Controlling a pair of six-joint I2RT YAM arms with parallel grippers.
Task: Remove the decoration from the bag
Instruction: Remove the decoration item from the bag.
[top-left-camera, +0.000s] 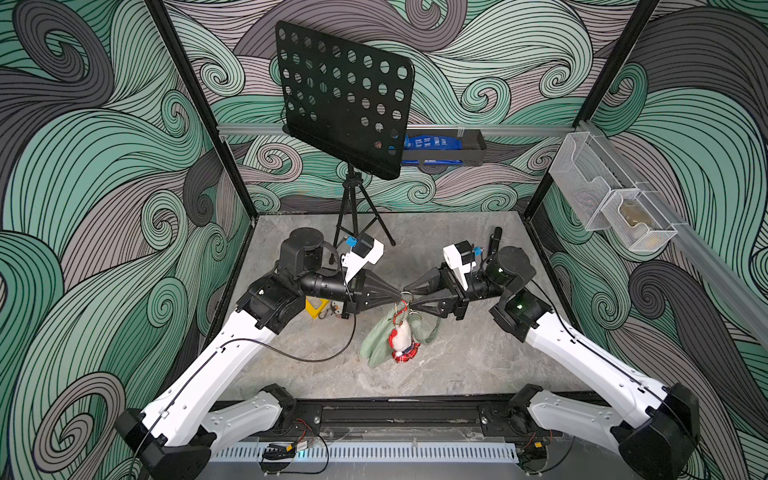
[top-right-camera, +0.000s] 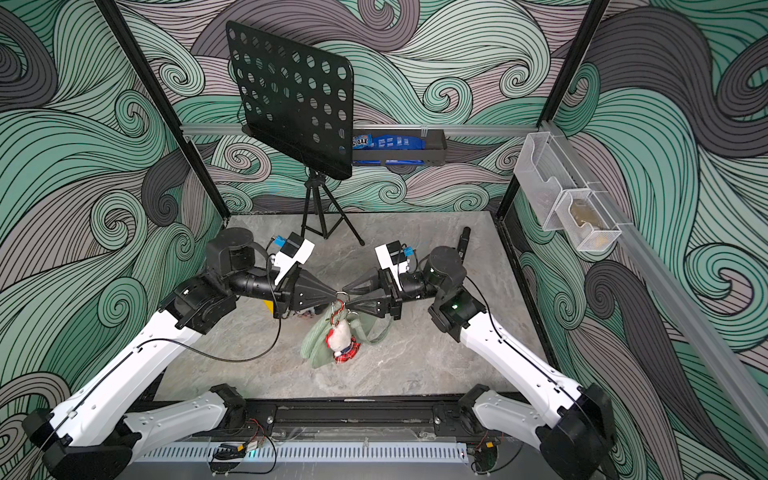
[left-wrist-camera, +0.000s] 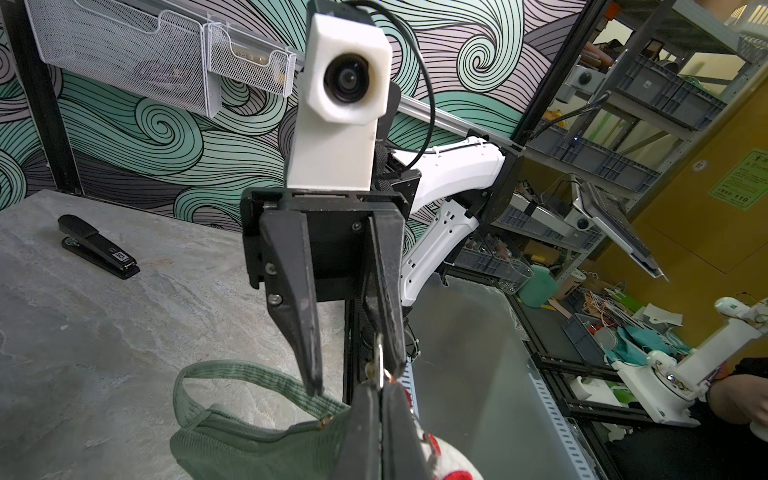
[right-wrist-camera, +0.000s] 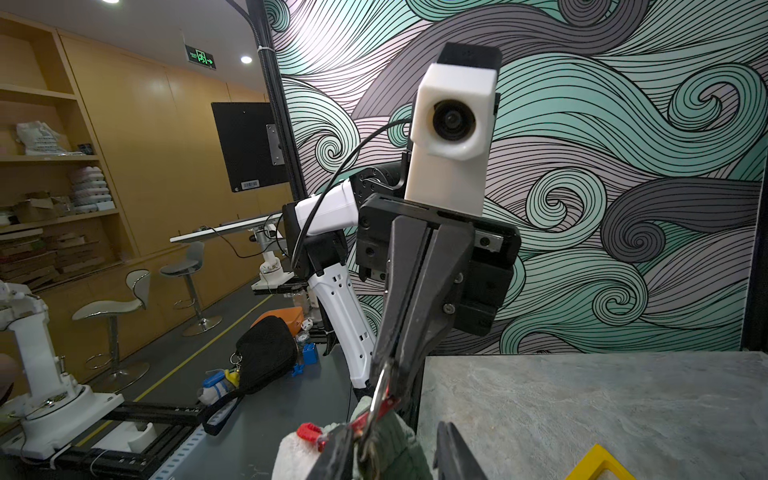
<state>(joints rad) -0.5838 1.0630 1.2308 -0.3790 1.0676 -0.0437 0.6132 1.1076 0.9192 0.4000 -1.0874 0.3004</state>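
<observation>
Sage-green cloth makes up the bag (top-left-camera: 374, 345), which hangs bunched and drooping over the middle of the table (top-left-camera: 478, 357), just under the spot where the two grippers meet. Whether its lower end rests on the grey stone-look top I cannot tell. At its upper end sits a small metal ring (top-left-camera: 406, 296). From there a red clip (top-left-camera: 399, 316) carries the decoration (top-left-camera: 402, 337), a white plush toy in a red plaid skirt, which lies against the front of the bag in both top views.

The left gripper (top-left-camera: 397, 296) reaches in from the left, its jaws clenched together on the metal ring. In the right wrist view the ring and clip come out of its closed tip.

The right gripper (top-left-camera: 409, 300) comes from the opposite side, nose to nose with it. Its jaws stand apart, straddling the top of the bag and the clip. In the left wrist view one of its fingers (left-wrist-camera: 305, 332) ends just above the bag's strap (left-wrist-camera: 232, 370) and the other lies beside the ring, with nothing pinched between them.

A yellow piece (top-left-camera: 316, 308) lies under the left arm, and a black stapler (top-left-camera: 496, 237) lies near the back right corner. A black music stand (top-left-camera: 345, 95) rises at the back, in front of a dark tray (top-left-camera: 469, 145) holding a blue packet. Wire baskets (top-left-camera: 602, 195) hang on the right wall.
</observation>
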